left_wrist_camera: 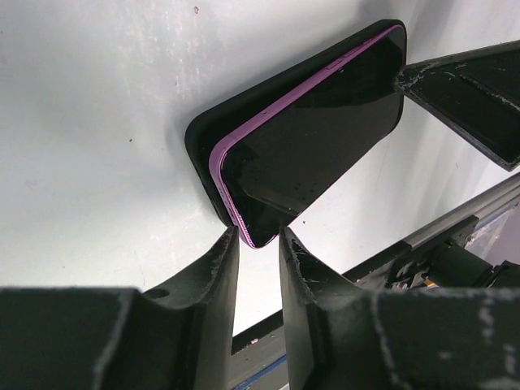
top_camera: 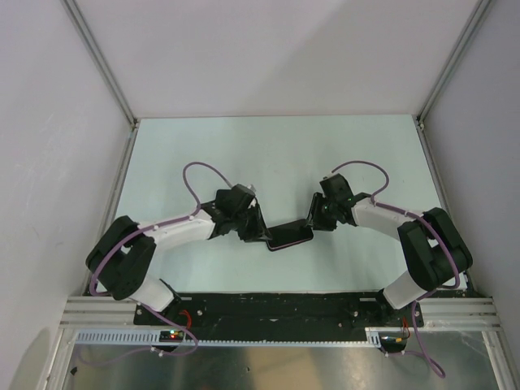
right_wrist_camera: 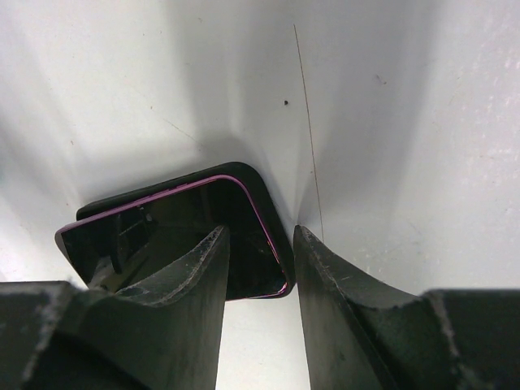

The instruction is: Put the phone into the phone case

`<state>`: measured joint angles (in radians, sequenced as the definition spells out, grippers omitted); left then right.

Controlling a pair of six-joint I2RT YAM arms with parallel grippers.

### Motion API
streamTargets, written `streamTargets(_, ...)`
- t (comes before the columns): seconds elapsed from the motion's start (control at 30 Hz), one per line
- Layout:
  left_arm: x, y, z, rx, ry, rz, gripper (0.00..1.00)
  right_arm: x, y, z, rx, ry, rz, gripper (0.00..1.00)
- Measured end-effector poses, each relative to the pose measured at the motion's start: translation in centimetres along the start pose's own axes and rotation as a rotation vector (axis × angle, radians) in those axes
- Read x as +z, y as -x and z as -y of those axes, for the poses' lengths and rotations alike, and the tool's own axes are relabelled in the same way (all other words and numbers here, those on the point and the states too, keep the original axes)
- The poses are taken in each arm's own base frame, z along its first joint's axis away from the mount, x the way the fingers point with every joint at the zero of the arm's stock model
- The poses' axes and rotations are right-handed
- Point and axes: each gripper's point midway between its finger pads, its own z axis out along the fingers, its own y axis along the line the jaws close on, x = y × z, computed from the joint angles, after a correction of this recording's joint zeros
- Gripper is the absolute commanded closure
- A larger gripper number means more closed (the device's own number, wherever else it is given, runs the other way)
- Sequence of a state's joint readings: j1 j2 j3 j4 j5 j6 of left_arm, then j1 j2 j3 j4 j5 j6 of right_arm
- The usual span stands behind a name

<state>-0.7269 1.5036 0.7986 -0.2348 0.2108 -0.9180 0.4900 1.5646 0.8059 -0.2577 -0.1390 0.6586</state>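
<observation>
Left wrist view: my left gripper (left_wrist_camera: pixel 257 242) has its fingers a narrow gap apart. The near corner of the phone (left_wrist_camera: pixel 317 138) pokes into the mouth of that gap, but I cannot tell whether the tips pinch it. The phone lies screen up on the black phone case (left_wrist_camera: pixel 203 146), its purple edge showing above the case's rim along one side. My right gripper (right_wrist_camera: pixel 260 240) straddles the far corner, one finger over the screen and the other just beside the case's edge. Whether it grips, I cannot tell. Both lie on the table (left_wrist_camera: pixel 97 122).
</observation>
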Motion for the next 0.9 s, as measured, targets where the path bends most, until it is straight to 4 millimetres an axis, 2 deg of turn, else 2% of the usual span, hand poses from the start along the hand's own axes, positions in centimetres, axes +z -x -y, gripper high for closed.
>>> streamTargets(0.43,1.1,-0.7,-1.0,-0.017,0.058,-0.013,0.73,0.0,-0.1,-0.1,-0.003,0.001,-0.001,0.58)
streamTargets(0.9,2.2,-0.1,-0.6,-0.018,0.079,-0.02,0.94,0.0,0.0,0.4,-0.005,-0.021,0.007,0.59)
